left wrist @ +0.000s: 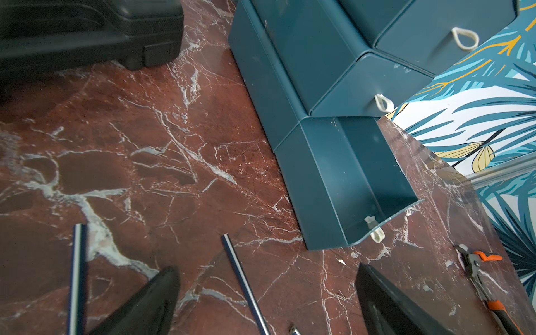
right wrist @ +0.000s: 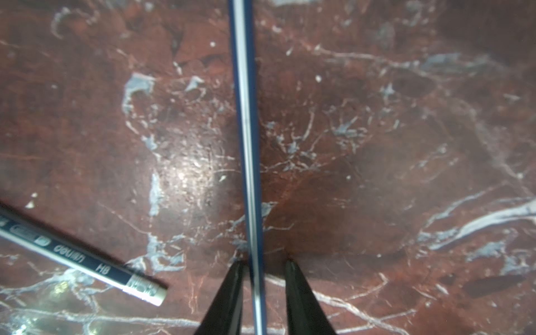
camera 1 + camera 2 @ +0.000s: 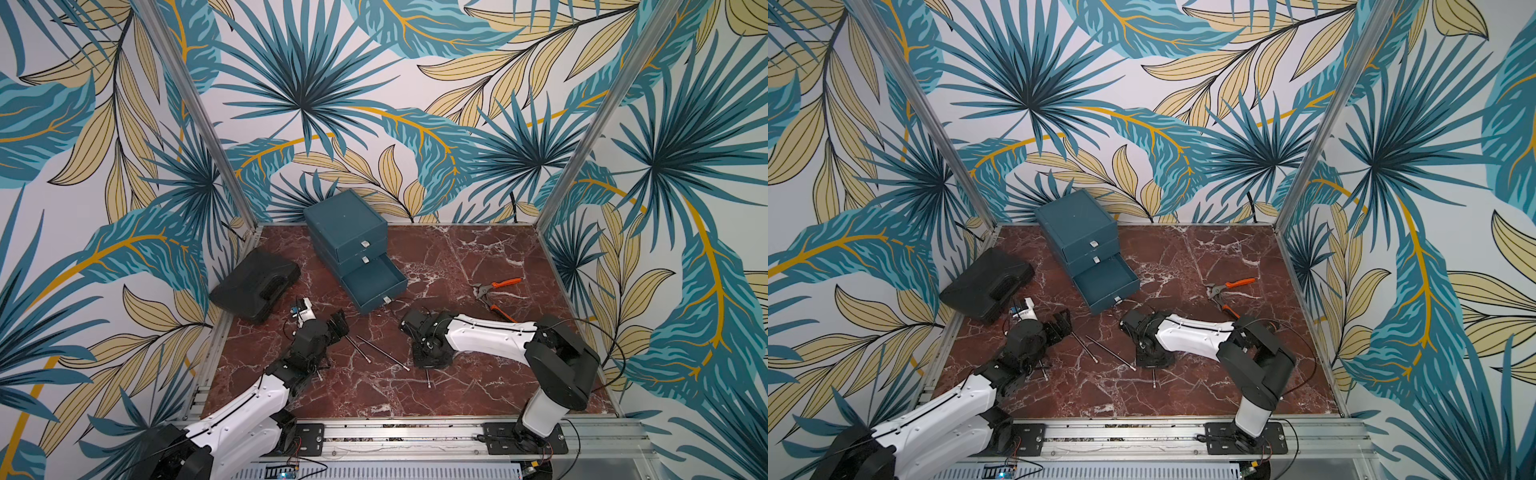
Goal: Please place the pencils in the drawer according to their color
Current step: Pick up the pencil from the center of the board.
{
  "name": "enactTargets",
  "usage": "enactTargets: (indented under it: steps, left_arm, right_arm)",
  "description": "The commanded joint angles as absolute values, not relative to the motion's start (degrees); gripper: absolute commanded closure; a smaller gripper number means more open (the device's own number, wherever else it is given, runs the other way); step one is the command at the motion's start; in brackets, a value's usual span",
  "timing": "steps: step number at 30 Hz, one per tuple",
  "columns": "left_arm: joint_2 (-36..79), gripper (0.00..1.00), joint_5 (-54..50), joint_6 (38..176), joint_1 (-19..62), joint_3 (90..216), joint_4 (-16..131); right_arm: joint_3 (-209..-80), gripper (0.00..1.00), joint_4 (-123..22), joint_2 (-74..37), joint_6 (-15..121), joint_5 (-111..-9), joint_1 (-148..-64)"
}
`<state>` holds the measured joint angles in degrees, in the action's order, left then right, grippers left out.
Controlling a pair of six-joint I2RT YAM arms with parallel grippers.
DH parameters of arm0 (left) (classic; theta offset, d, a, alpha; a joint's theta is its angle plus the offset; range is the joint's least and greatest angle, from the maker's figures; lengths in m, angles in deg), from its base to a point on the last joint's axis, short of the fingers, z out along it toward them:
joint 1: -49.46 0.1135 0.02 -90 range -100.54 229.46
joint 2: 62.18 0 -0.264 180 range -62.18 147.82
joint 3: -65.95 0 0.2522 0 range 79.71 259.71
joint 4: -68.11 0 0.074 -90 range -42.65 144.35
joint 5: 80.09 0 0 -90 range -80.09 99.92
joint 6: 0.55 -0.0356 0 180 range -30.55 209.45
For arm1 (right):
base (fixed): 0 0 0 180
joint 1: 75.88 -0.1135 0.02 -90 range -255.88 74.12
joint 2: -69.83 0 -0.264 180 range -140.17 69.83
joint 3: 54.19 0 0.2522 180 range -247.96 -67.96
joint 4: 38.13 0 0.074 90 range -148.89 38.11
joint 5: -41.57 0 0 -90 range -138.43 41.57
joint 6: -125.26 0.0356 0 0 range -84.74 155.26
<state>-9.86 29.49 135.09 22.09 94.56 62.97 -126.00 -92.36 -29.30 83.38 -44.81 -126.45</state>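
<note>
Three dark blue and silver pencils (image 3: 382,352) (image 3: 1109,353) lie on the red marble between the arms. My right gripper (image 2: 264,262) points straight down over one pencil (image 2: 246,130); its jaws are open narrowly, one finger on each side, with a small gap showing. A second pencil (image 2: 87,261) lies beside it. My left gripper (image 1: 266,268) is wide open over the table, with a pencil (image 1: 243,278) lying between its fingers, untouched. The teal drawer chest (image 3: 345,224) stands at the back left, its bottom drawer (image 1: 333,179) pulled out and empty.
A flat black case (image 3: 255,282) lies left of the chest. Orange-handled pliers (image 3: 496,297) lie open at the right, near the side wall. The two upper drawers are closed. Metal frame rails border the table.
</note>
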Motion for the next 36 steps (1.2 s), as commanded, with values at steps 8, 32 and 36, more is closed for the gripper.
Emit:
enactTargets:
  steps: [8,32,36]
  left_arm:
    - [-13.08,0.00,32.33,134.58,22.36,93.43,60.59]
    - [-12.61,0.00,33.21,134.10,22.38,93.69,59.80]
    - [-12.54,0.00,33.25,134.09,22.35,93.69,60.09]
  right_arm:
    - [-124.10,0.89,-89.07,-36.42,84.09,-47.67,-126.66]
    - [-128.78,1.00,-87.80,-29.94,78.89,-40.06,-126.67]
    - [-131.61,1.00,-87.61,-27.51,77.30,-38.55,-126.63]
